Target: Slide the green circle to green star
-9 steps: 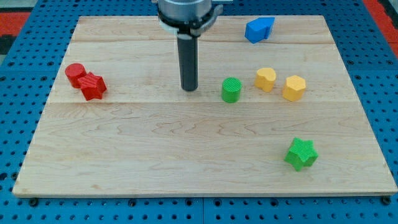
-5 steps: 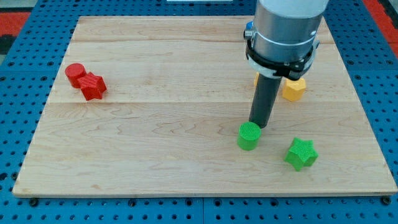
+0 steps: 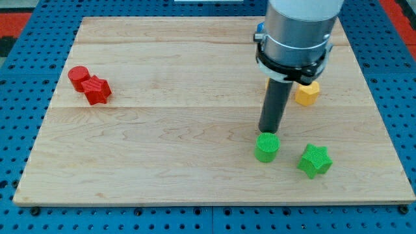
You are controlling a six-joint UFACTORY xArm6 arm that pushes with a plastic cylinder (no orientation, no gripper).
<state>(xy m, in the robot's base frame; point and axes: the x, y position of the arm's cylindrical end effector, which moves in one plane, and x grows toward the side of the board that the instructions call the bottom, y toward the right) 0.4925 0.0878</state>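
Now green circle nearer green star, my tip touching it behind, nothing grasped.

Circle just left of star

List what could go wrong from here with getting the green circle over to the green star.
My tip sits at the green circle's top edge, while the green star lies toward the view's right and slightly lower. Pushing from here likely sends the circle toward the board's bottom edge, past the star. An off-centre push may also let the round block roll off the tip sideways.
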